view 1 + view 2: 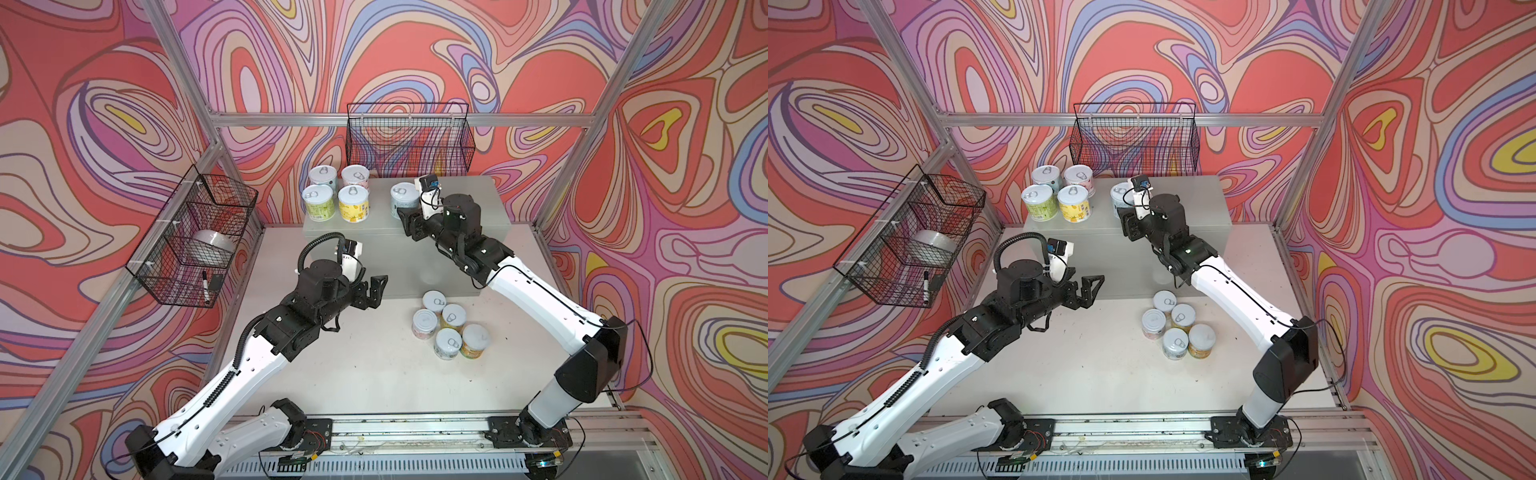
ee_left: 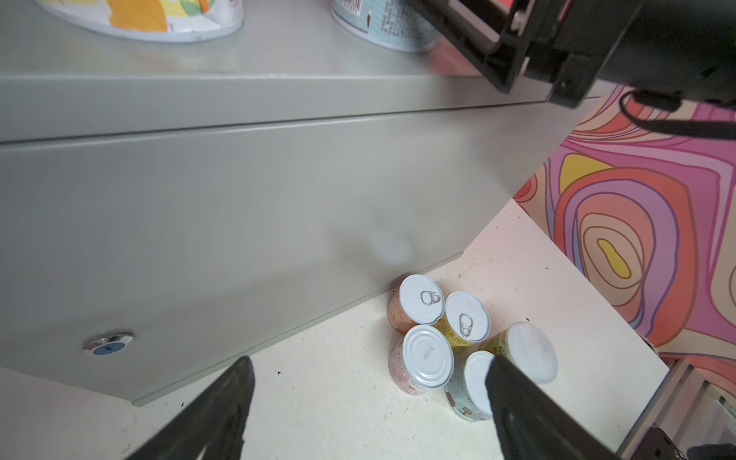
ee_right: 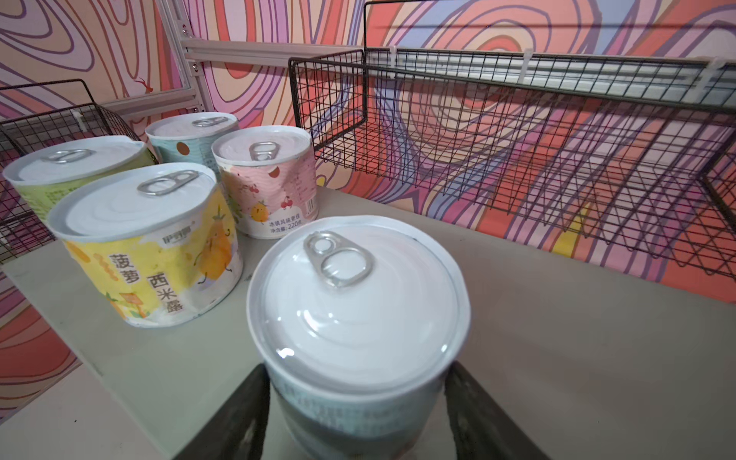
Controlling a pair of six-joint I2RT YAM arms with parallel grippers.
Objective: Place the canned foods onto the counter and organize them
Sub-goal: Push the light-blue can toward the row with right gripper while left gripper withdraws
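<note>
Blue can (image 3: 358,318) upright on grey counter (image 3: 557,378)

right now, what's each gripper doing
left gripper: open, empty.
right gripper: part open around the blue can standing on the counter.

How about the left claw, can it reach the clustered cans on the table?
Probably yes: the left claw is open and empty, with only bare table between it and the clustered cans.
</note>
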